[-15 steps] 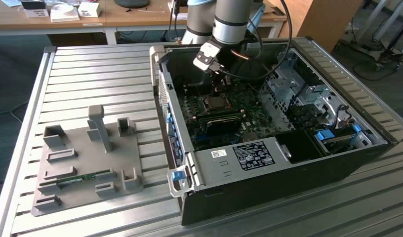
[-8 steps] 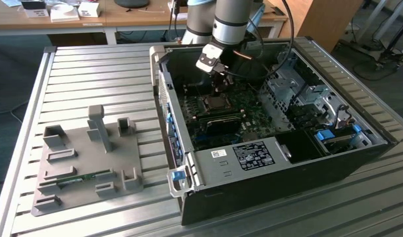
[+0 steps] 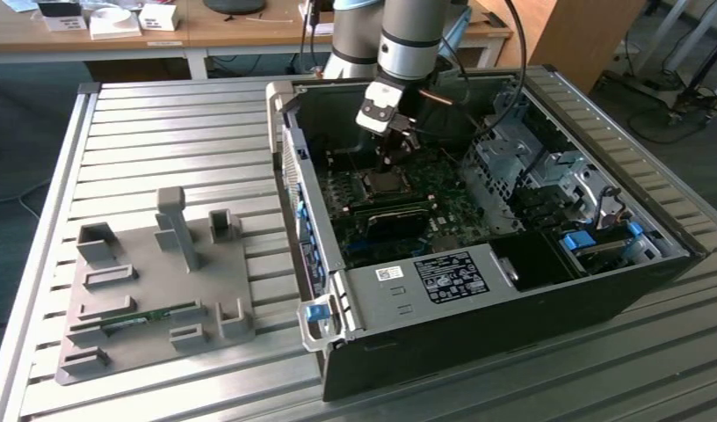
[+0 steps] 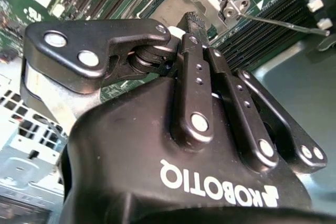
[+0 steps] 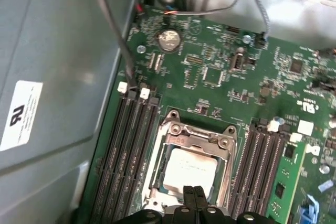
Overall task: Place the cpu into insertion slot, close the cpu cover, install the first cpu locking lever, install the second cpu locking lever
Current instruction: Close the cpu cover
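Right now the end effector (image 3: 388, 163) hangs inside the open computer case (image 3: 488, 334) on the tabletop (image 3: 159, 132), directly over the insertion slot (image 3: 386, 183). In both wrist views its fingers (image 5: 187, 199) are pressed together with nothing between them. The cpu (image 5: 189, 169) sits in the slot on the green motherboard (image 5: 210, 77), and the cpu cover (image 5: 224, 156) looks folded down around it, the chip's top showing through the window. A thin locking lever (image 4: 286, 24) sticks out loose beside the socket in the second wrist view, so I judge the lever step is in hand. Latching calls for a steady push down and sideways under its catch.
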Robot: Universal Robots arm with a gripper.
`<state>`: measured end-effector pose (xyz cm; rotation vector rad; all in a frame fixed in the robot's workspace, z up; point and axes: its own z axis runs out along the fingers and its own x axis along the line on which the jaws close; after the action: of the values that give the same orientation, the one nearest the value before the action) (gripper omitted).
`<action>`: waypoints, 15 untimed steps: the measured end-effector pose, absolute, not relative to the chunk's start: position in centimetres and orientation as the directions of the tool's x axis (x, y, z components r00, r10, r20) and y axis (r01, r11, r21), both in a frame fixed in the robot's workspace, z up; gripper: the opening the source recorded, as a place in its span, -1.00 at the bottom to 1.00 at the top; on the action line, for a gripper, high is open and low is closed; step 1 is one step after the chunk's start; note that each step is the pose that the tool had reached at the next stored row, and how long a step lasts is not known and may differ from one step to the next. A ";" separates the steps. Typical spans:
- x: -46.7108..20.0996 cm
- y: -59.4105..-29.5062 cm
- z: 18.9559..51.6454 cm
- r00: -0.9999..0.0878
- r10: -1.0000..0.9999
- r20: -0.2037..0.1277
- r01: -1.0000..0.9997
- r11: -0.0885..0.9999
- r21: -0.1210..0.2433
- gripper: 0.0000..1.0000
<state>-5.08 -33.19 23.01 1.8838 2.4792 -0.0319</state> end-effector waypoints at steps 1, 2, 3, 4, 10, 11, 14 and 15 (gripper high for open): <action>-5.1 -33.2 23.0 -0.280 0.959 -0.034 0.960 0.280 0.000 -0.80; -5.1 -33.2 23.0 -0.292 0.956 -0.034 0.956 0.293 0.000 -0.80; -5.1 -33.2 23.0 -0.307 0.951 -0.034 0.952 0.307 0.001 -0.80; -5.1 -33.2 23.0 -0.321 0.946 -0.034 0.947 0.321 0.000 -0.80; -5.1 -33.2 23.0 -0.408 0.912 -0.035 0.913 0.408 0.000 -0.80; -5.1 -33.2 23.0 -0.421 0.906 -0.035 0.907 0.422 0.000 -0.80; -5.1 -33.2 23.0 -0.460 0.888 -0.034 0.888 0.460 0.000 -0.80; -5.1 -33.2 22.9 -0.471 0.881 -0.034 0.882 0.472 0.001 -0.80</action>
<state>-5.09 -33.19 22.95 1.5991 2.6693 -0.0269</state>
